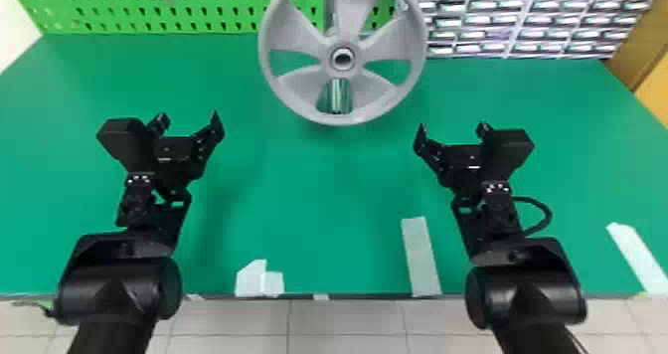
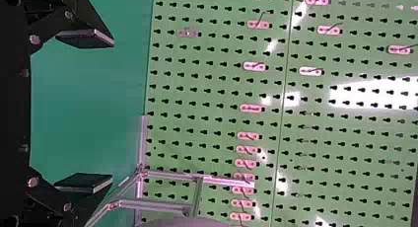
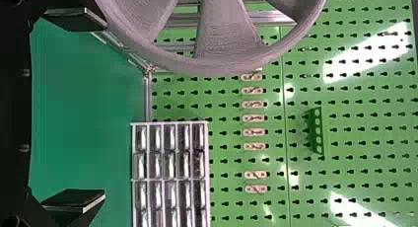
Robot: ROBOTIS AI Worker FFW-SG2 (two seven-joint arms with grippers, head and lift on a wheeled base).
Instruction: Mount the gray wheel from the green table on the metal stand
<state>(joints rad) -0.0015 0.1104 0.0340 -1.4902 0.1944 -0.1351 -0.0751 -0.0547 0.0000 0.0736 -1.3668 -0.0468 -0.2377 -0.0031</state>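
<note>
- The gray wheel [image 1: 298, 87] is at the upper centre of the head view, its spoked face toward the camera, in front of the metal stand [image 1: 337, 97] and apart from both grippers
- Parts of the stand show through the gaps between the spokes; the join behind the hub [image 1: 343, 58] is hidden
- The left gripper [image 1: 189, 122] is at the left of the head view, below and to the left of the wheel, above the green table [image 1: 318, 189]; its fingers are spread with nothing between them
- In the left wrist view, the left gripper [image 2: 111, 111] has its two black fingers wide apart, with the stand's bars beyond
- The right gripper [image 1: 452, 128] is right of centre in the head view, below and to the right of the wheel, fingers likewise spread and empty
- In the right wrist view, a wide gap lies between the fingertips of the right gripper [image 3: 103, 108], and the wheel's rim shows near one finger
- A green pegboard [image 1: 124, 10] crosses the upper left of the head view, and a rack of small compartments [image 1: 527, 17] is at the upper right
- Pale tape pieces [image 1: 421, 256] lie on the table toward the bottom of the head view
</note>
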